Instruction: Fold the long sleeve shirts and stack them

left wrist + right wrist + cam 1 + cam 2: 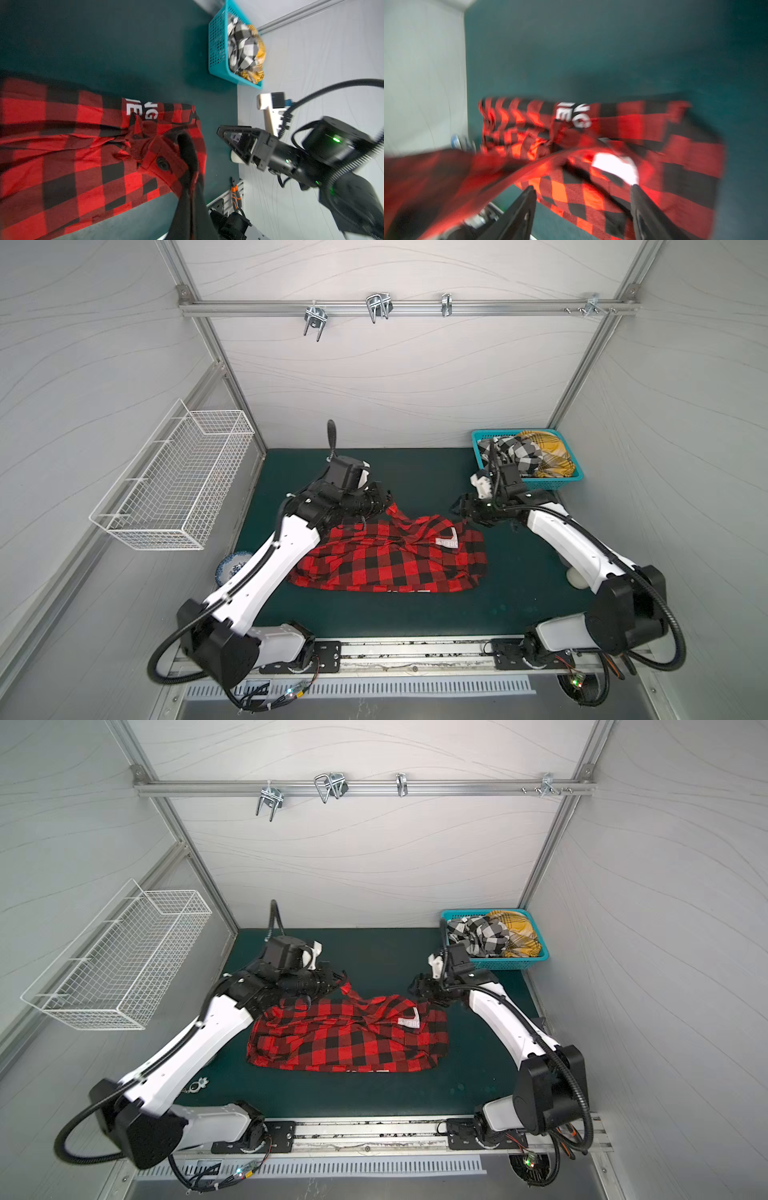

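Red-and-black shirt [386,564] lies rumpled mid-way across the green mat [415,472], not yet folded. At the middle of its far edge the left gripper [384,501] is clamped on a buttoned cuff [164,164], holding that sleeve up, I'd guess to spread it. White lettering [143,111] shows only partly, something like "NG" over "IE". To the right, the right gripper [582,186] hangs over the shirt's edge, jaws apart, gripping nothing. Far right, a teal basket [552,484] keeps the black-and-white shirt [515,452] and the mustard shirt [548,452] for their turn.
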Motion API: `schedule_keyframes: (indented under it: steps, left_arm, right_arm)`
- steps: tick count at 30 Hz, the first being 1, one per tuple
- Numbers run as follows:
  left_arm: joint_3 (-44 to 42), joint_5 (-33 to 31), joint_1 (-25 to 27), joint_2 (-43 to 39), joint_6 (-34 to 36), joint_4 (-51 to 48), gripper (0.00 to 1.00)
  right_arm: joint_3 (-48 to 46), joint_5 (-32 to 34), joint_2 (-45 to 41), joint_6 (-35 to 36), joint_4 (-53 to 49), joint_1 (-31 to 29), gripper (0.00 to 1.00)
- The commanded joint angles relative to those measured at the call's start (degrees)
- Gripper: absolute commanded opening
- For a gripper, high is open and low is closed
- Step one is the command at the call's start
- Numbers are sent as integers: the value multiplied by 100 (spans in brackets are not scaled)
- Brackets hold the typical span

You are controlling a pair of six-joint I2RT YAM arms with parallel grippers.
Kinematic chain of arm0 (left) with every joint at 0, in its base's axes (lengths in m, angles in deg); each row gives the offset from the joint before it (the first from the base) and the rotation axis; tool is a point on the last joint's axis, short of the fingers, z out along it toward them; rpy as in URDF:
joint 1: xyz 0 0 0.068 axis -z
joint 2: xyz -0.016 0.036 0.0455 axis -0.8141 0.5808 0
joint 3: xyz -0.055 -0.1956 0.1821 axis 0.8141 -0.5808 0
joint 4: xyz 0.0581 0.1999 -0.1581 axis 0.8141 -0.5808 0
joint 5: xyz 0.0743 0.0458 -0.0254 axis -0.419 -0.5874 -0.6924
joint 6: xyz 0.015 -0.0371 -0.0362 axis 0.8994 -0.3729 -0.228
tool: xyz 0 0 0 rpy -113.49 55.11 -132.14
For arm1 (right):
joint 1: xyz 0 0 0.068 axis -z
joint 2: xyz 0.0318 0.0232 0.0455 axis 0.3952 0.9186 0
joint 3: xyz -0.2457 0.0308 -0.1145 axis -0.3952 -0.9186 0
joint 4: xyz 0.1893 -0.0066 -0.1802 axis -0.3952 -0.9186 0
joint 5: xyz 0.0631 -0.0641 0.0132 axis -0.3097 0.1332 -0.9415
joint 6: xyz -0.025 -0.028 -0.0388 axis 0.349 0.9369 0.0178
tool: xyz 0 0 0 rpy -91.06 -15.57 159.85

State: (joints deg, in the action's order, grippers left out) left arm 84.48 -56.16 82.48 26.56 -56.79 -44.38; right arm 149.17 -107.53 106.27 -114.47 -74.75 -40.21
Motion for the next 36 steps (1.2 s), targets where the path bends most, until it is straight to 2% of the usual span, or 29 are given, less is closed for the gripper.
schedule_keyframes:
  steps: [1, 5, 8, 14, 20, 27, 30, 36]
  left_arm:
    - [245, -680, -49, -344, 578, -734, 0]
    - [54, -504, -54, -358, 404, -756, 0]
    - [-59, -412, -48, -368, 231, -698, 0]
    - [-36, -561, -62, -545, 319, -692, 0]
    - [-241, -624, -58, -945, 159, -561, 0]
    - [-521, -442, -63, -1315, -195, -442, 0]
    - [-699, -440, -57, -1518, -336, -451, 0]
    - [-1109, -366, -43, -1876, -615, -688, 0]
  right_arm:
    - [-247, -942, 116, -406, -577, 110, 72]
    - [-600, -1294, 315, -692, -208, 120, 71]
    - [-797, -1236, 424, -866, 37, 143, 70]
    - [-1270, -1379, 669, -1154, 164, 285, 68]
    - [-1772, -1524, 425, -1281, 365, 258, 65]
    - [-2138, -1947, 563, -1881, 1247, 15, 61]
    - [-2066, -1925, 702, -2042, 1488, 32, 54]
    - [-1912, -1925, 1077, -2124, 1601, 115, 14]
